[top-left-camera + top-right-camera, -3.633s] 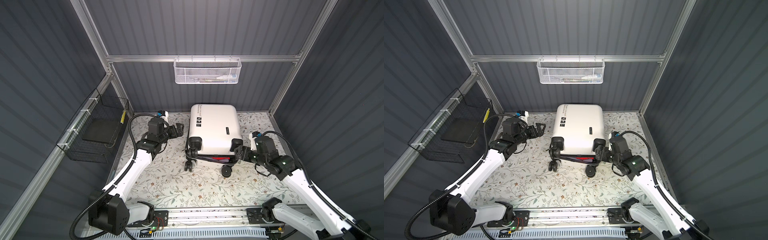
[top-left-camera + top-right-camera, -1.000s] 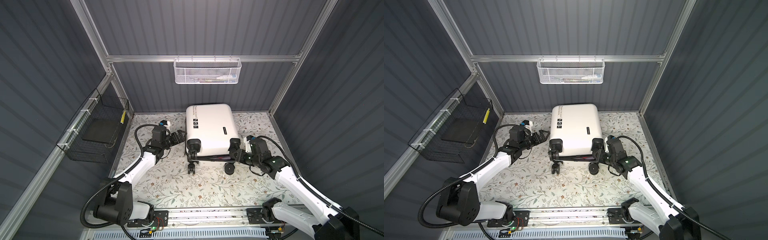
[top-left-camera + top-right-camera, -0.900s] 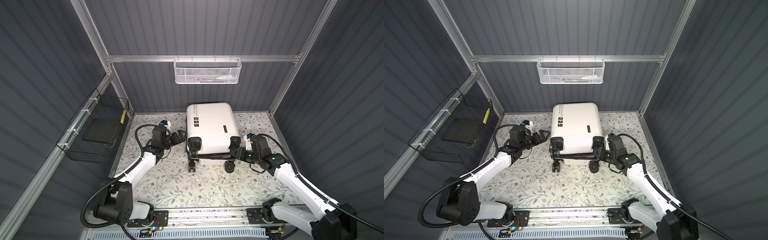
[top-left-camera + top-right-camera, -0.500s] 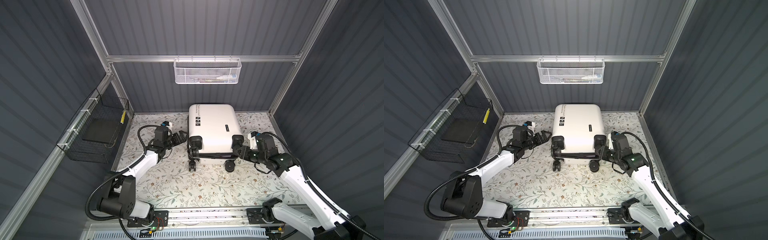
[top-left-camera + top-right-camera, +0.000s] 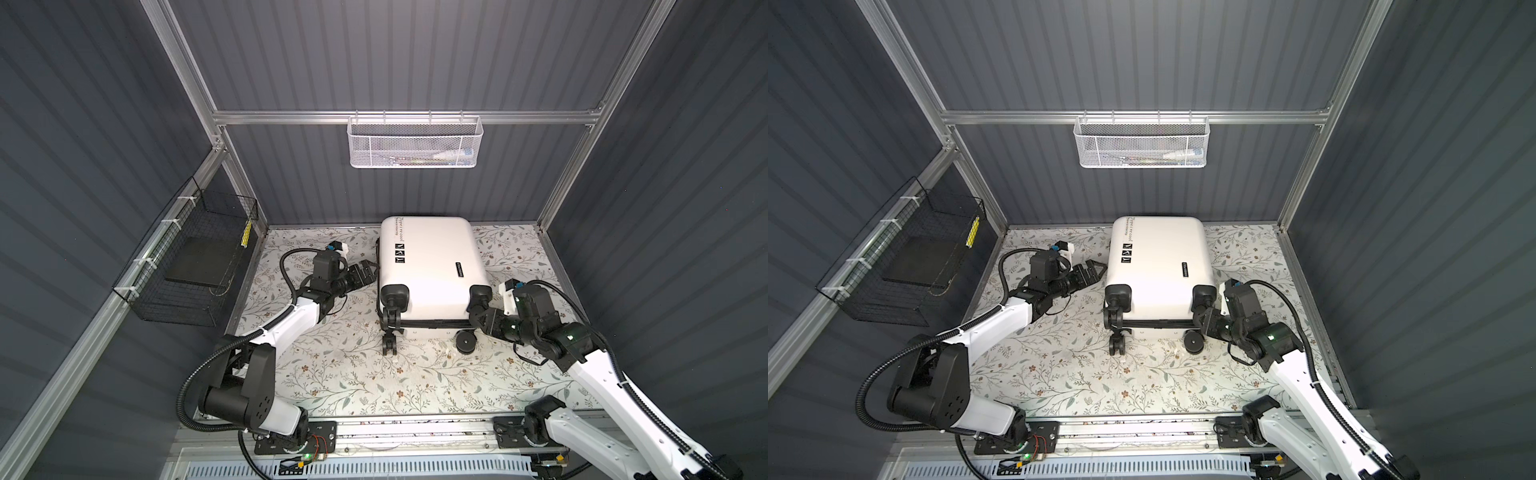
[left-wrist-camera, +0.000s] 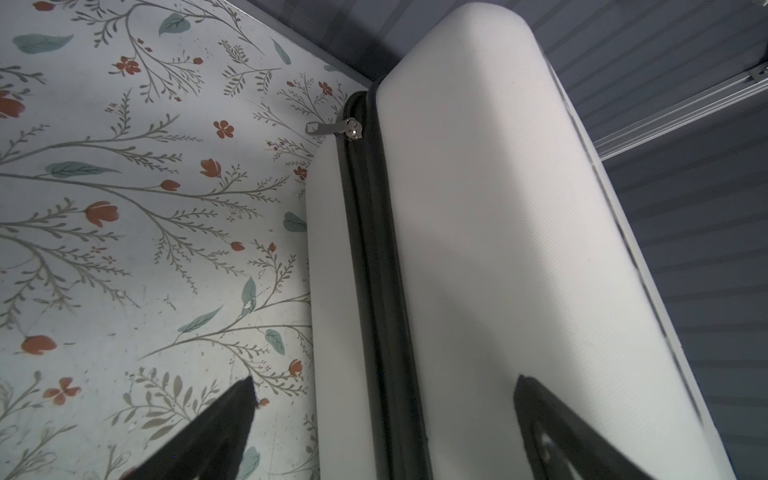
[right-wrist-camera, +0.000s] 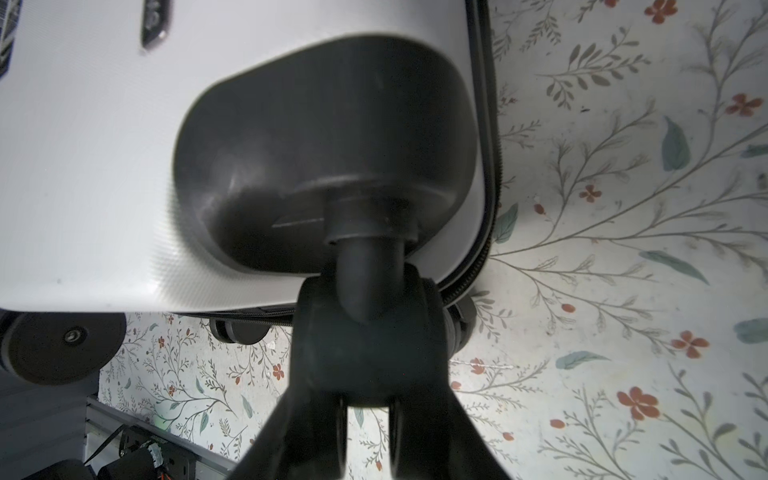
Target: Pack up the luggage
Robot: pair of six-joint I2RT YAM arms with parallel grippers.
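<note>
Two grippers are found at the luggage [image 5: 432, 266], which is laid flat on the flower-printed table [image 5: 353, 374]. Nearest, the right gripper [image 5: 478, 318] is clamped narrowly on a black wheel [image 7: 365, 332] at the case's near right corner, just beside the zipper seam, as is shown in the right wrist view. Three more black wheels are seen along that near end in both top views. Farther back, the left gripper [image 5: 368, 270] is held with its jaws spread wide just beside the case's left side; whether that side is touched cannot be told. The long axis is run from the near edge to the back wall, with the wheels pointed near and the rounded top end set close to the wall. The shell is seen as smooth, finely textured white plastic with rounded corners, split by a black zipper band [image 6: 374, 270] on which a small metal pull [image 6: 332, 126] is carried. Black lettering and square marks are printed on the upper face.
</note>
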